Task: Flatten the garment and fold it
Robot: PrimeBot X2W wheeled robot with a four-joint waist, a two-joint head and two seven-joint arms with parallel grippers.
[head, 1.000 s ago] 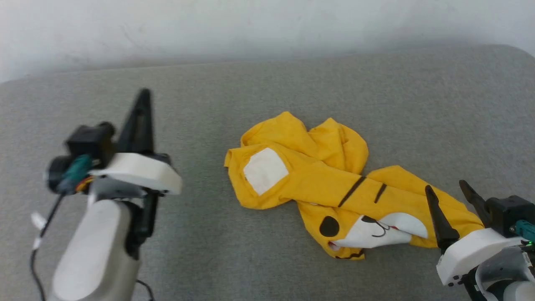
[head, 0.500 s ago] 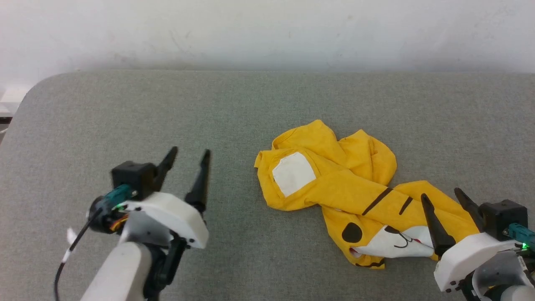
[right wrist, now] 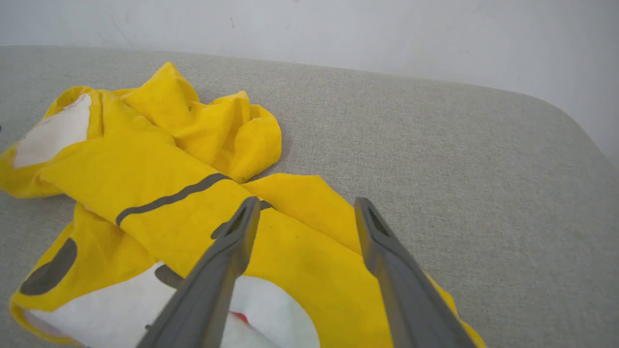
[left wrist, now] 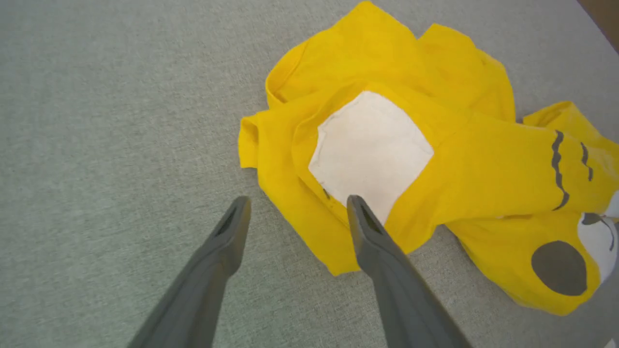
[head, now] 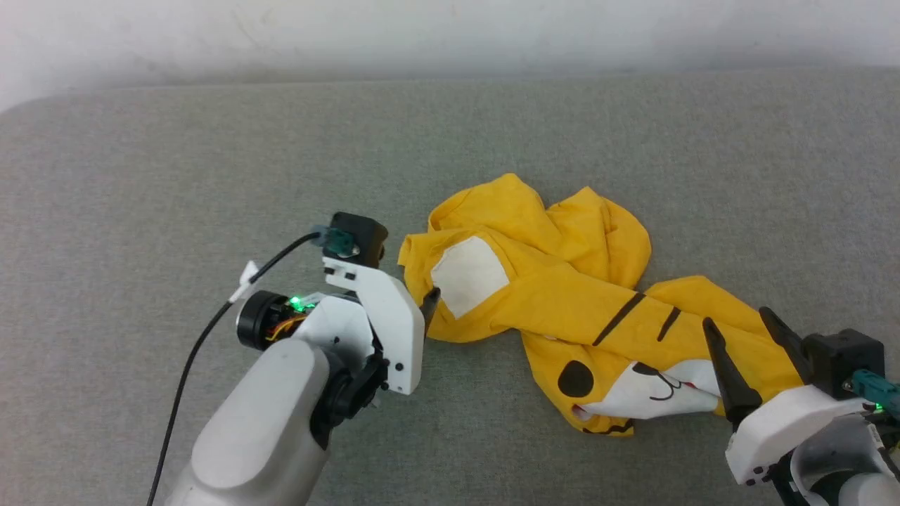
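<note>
On the grey bench [head: 140, 211], the yellow T-shirt [head: 562, 295] is lying crumpled in a twisted heap, its print partly showing. I am watching the left end effector [left wrist: 298, 204], fingers standing apart, straddling the shirt's left edge beside the white patch [left wrist: 370, 150] (one finger over cloth, one over bare bench; I cannot tell whether either is touching). The right end effector [right wrist: 307, 202], also spread and holding nothing, is hovering over the shirt's right end. My worry is that the left edge is doubled over, so a pinch there is likely to catch several layers and drag the whole heap instead of opening it. Pulling both ends while the middle is twisted is risking a tighter rope of cloth.
</note>
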